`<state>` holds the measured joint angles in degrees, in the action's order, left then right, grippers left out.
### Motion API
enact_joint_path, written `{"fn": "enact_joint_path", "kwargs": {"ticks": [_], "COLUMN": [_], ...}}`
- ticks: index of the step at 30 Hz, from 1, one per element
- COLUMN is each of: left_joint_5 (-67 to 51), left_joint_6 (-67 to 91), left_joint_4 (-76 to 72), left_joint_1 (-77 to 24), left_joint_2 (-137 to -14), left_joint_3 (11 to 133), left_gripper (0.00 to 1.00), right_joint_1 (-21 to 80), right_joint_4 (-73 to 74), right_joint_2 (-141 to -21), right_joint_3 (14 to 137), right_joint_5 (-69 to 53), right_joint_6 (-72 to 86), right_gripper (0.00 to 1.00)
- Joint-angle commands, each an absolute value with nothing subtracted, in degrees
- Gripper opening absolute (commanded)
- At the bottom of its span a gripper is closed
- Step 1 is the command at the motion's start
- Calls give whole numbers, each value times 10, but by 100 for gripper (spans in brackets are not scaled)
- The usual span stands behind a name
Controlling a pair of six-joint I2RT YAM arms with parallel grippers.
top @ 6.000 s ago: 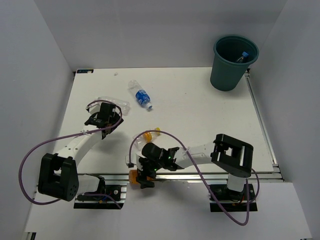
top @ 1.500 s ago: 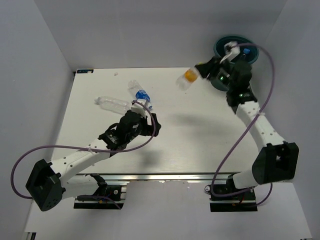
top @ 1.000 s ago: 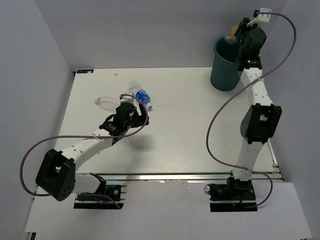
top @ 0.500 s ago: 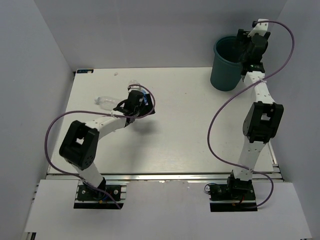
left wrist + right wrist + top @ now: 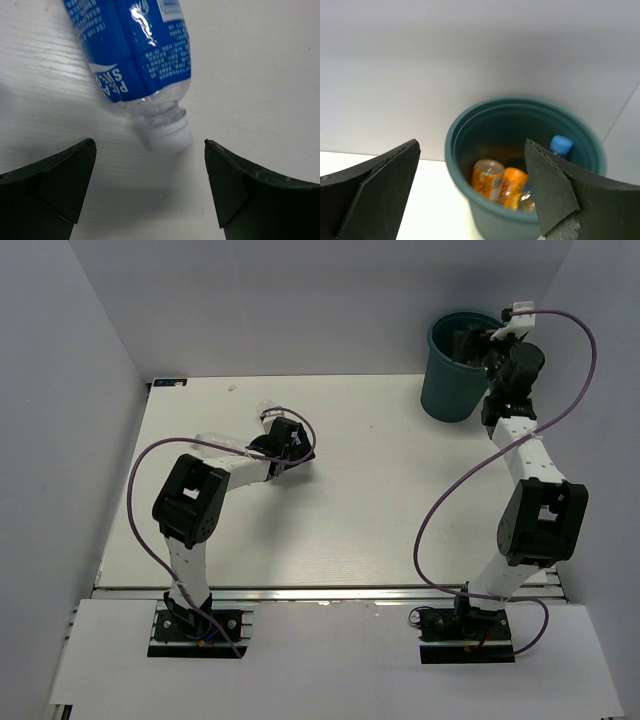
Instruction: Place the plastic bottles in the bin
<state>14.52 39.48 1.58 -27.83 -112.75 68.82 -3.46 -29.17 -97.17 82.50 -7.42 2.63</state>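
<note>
Blue-labelled bottle (image 5: 145,55) lies on the counter (image 5: 250,75), base cut off, its cap between the wide-open left claw (image 5: 149,145), apart from both fingers. Beside it lies a clear bottle (image 5: 213,443), half hidden by the arm. Farther back, the right claw (image 5: 471,145) hangs open and empty before the teal bin (image 5: 520,107), which holds orange bottles (image 5: 487,177) and a blue cap (image 5: 561,145).

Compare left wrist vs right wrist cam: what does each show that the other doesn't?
Left wrist only: a blue-labelled bottle lying on the white table, its pale cap pointing toward the camera, near the gap between the fingers but not gripped.
Right wrist only: the teal bin against the wall, with orange bottles and a blue cap inside.
Both: the left gripper and the right gripper each have dark fingers spread wide, holding nothing.
</note>
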Motion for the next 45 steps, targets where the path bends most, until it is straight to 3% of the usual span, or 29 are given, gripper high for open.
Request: {"fn": "enact_joint_path", "kwargs": {"ticks": [1, 9, 14, 20, 22, 23, 26, 33, 38, 45], "left_joint_5": [199, 229, 233, 230, 227, 227, 208, 95, 44, -123], "left_joint_6": [424, 460, 457, 445, 439, 437, 426, 281, 168, 236], "left_joint_4": [15, 29, 27, 21, 25, 23, 10, -69, -105, -215], "left_joint_1": [-275, -274, -274, -274, -274, -274, -274, -301, -383, -415], "left_joint_2": [-1133, -1180, -1185, -1157, -1149, -1137, -1104, -948, -808, -705], "left_joint_3": [717, 745, 751, 730, 727, 723, 699, 611, 513, 414], "left_gripper": [98, 98, 88, 41, 30, 19, 0, 0, 0, 0], "right_joint_1": [-35, -35, -35, -35, -35, -35, -35, -7, 97, 205], "right_joint_4": [-387, -460, -492, -512, -508, -501, -480, -421, -381, -380], "right_joint_2": [-937, -897, -863, -813, -796, -791, -759, -698, -632, -584], "right_joint_3": [765, 694, 648, 600, 587, 584, 563, 516, 450, 387], "right_joint_5": [-107, -134, -148, -174, -179, -179, -170, -243, -266, -249], "right_joint_6": [54, 76, 96, 152, 165, 168, 189, 258, 254, 294], "right_gripper": [89, 89, 89, 89, 89, 89, 89, 89, 89, 89]}}
